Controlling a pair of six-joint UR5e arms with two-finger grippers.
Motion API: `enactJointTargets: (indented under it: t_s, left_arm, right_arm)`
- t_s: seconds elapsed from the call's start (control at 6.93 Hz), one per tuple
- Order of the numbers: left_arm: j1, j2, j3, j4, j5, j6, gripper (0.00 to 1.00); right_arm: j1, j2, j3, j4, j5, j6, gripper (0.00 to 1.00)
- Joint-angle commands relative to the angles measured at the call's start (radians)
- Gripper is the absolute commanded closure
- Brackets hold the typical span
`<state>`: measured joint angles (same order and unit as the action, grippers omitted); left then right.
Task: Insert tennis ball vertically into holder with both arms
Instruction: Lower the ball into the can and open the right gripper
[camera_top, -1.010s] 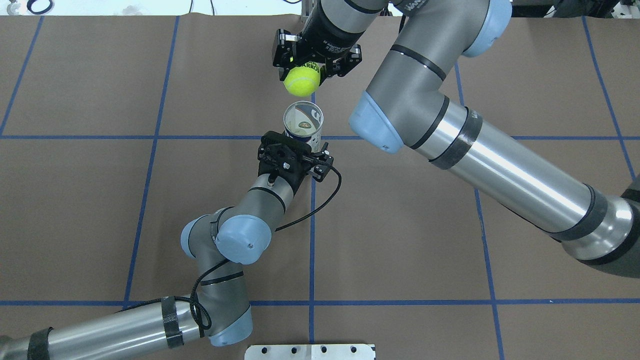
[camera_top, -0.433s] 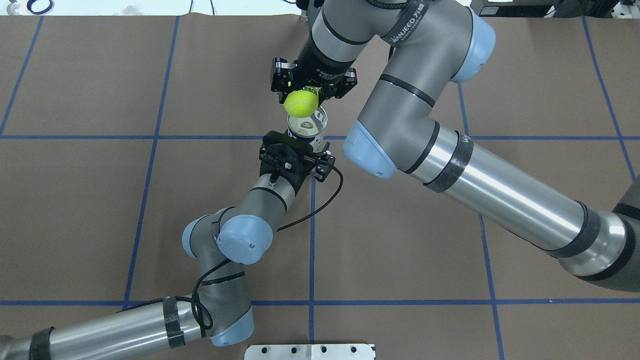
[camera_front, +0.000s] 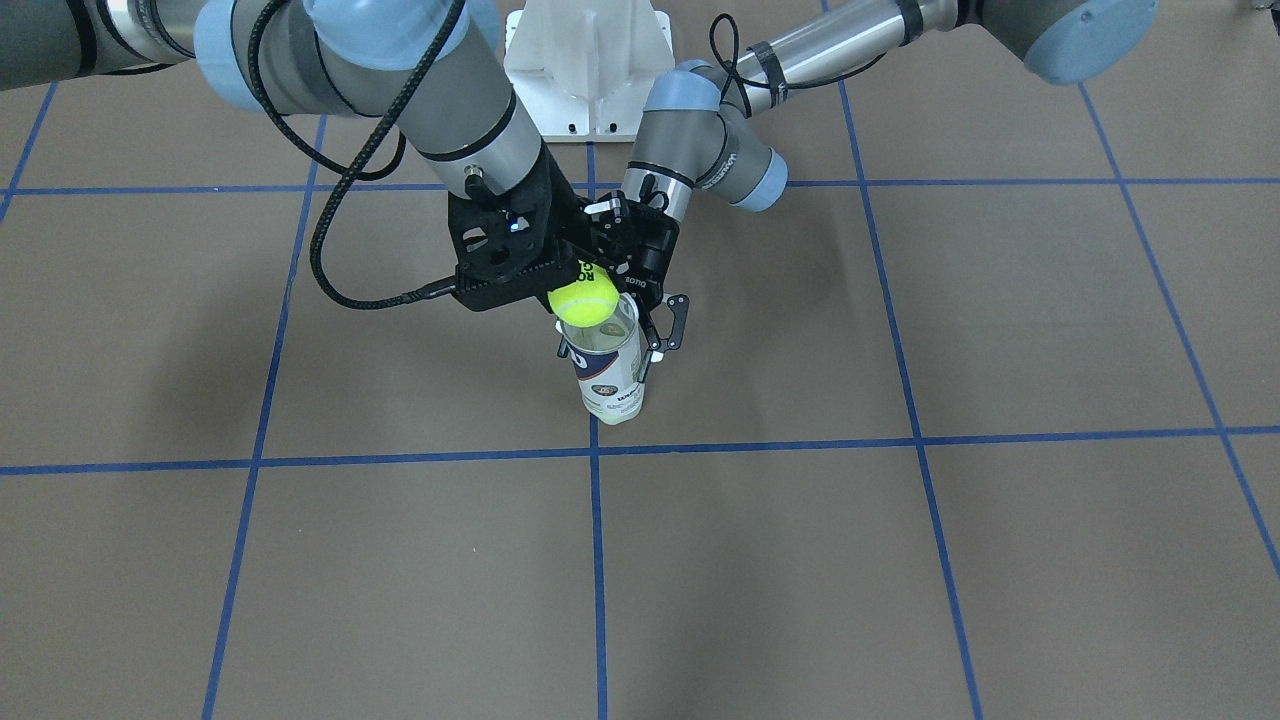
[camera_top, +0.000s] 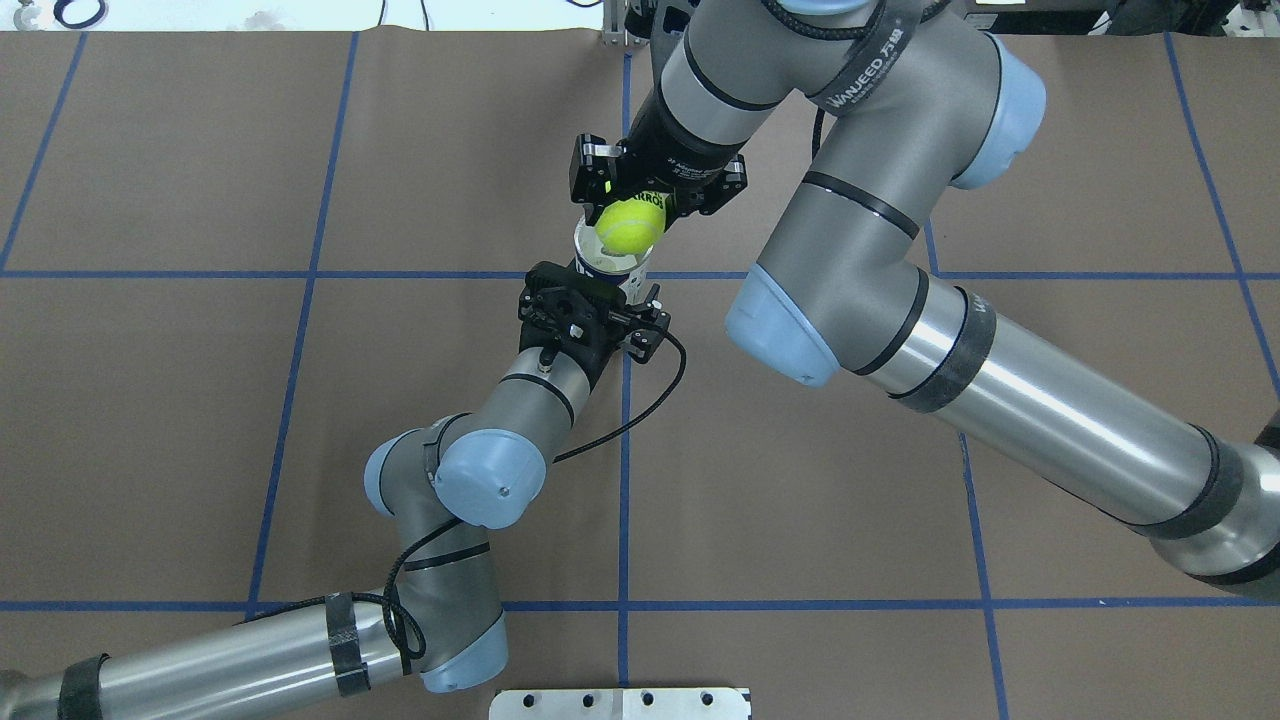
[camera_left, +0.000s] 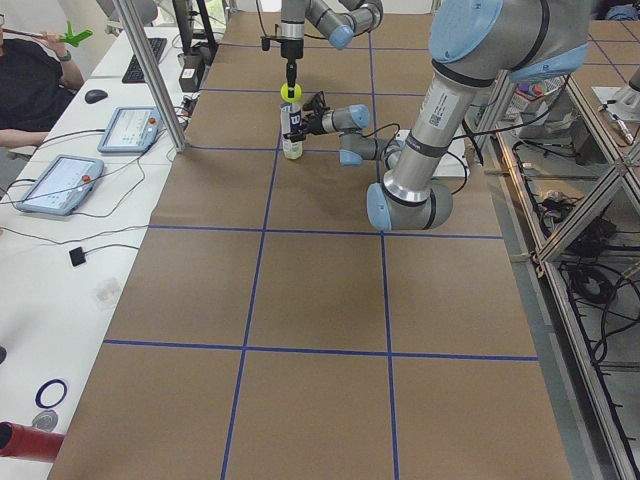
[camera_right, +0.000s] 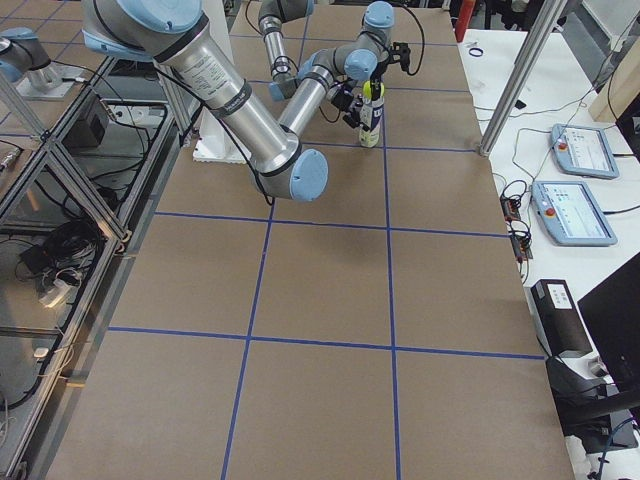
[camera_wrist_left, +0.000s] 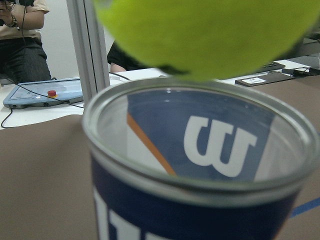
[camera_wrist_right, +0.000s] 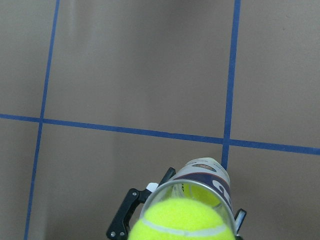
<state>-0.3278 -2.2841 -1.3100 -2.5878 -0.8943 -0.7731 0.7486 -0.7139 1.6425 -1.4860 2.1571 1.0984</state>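
Note:
The holder, a clear can with a navy and white label, stands upright on the brown table; it also shows in the overhead view. My left gripper is open around the holder's upper side wall, and one of its fingers shows beside the can. My right gripper points down and is shut on a yellow tennis ball. The ball hangs just over the holder's open mouth, about touching the rim. In the right wrist view the ball covers most of the mouth.
A white pedestal stands behind the arms, and its metal plate shows at the near table edge. Blue tape lines cross the brown cover. Tablets and cables lie on the white side bench with an operator nearby.
My right gripper has carried the ball toward the robot and down, from beyond the holder to right over its mouth. The left gripper and holder have stayed put.

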Motion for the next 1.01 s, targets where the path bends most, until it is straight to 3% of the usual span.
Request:
enactJointTargets:
  t_s: [0.0,0.58,0.72,0.87]
  left_arm:
    - [0.0,0.0,0.002,0.0,0.0,0.0,0.01]
    - [0.0,0.003,0.003,0.0,0.0,0.0,0.01]
    - [0.001,0.003,0.003,0.0,0.0,0.0,0.01]
    - [0.001,0.003,0.005,0.0,0.0,0.0,0.01]
  right_arm:
    - [-0.017,0.005,-0.003,-0.002,-0.005,0.001,1.0]
    - [-0.031,0.008,-0.009,-0.002,-0.033,-0.009,1.0]
    - [-0.031,0.008,-0.013,-0.002,-0.032,-0.009,0.37]
    - [-0.031,0.01,-0.013,-0.002,-0.034,-0.008,0.02]
